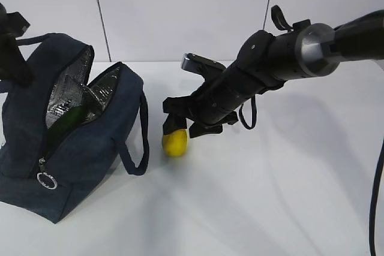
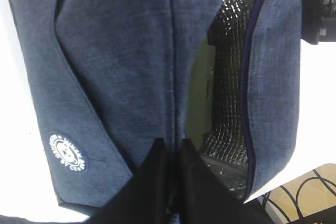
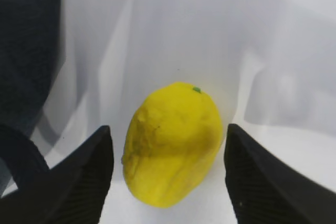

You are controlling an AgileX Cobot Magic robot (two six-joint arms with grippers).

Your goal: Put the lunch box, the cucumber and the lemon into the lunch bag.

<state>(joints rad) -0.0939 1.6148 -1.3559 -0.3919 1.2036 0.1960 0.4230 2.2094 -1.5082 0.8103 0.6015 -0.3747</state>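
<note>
Your right claw (image 3: 168, 177) is spread wide, and the lemon (image 3: 172, 142) lies on the table (image 1: 270, 196) squarely between its fingers, long axis running roughly along them, just right of the lunch bag (image 1: 72, 166). Your left claw (image 2: 170, 182) is clenched on the bag's fabric, holding its mouth agape.
</note>
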